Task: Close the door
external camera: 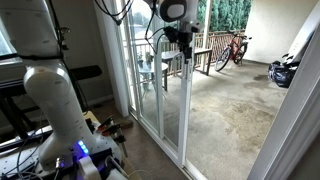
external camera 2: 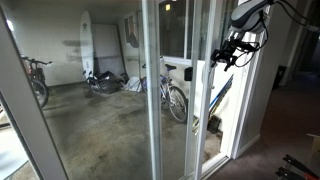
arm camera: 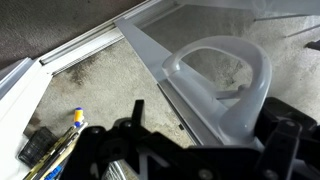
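Near centre, door (external camera: pixel 187 110) partly open, gap toward 3 o'clock. Handle (arm camera: pixel 225 75) at 12 o'clock of end effector (external camera: pixel 182 42); fingers flank it, clamp unclear. Push steadily along track (arm camera: pixel 85 45), no twisting.

a white loop handle (arm camera: pixel 228 80) sits right of centre, just above the dark gripper (arm camera: pixel 205 140); a pale track (arm camera: pixel 80 45) crosses upper left.

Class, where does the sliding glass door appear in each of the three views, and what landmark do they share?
Exterior view: the door stands centre, the gripper at its edge.
Exterior view: right of centre, gripper beside it.
Wrist view: upper right, from above.
Shared landmark: the gripper.
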{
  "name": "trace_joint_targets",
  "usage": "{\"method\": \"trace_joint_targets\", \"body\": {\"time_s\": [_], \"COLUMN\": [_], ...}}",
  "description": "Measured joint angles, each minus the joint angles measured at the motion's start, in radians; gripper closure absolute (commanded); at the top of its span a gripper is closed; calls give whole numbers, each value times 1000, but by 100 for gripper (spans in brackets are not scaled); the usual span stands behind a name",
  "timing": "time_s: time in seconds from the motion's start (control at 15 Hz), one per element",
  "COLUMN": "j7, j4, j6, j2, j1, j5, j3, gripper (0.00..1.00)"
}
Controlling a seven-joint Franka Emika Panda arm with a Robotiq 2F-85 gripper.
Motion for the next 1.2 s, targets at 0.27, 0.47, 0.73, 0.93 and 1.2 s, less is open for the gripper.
{"method": "trace_joint_targets", "body": {"time_s": [0.27,0.47,0.73,0.93,1.2], "j7": [-92,-121,-139,-139,-137], "j4": [18,30,48,64,87], "j6": [-15,-17,-18,-25,-38], "j2": [12,19,34,44,56], "j1": [-41,-68,-96,-106,-106], "j5": [33,33,30,9,-34], "j3": [-33,-53,-72,-83,-87], "gripper": [0,0,0,0,0]}}
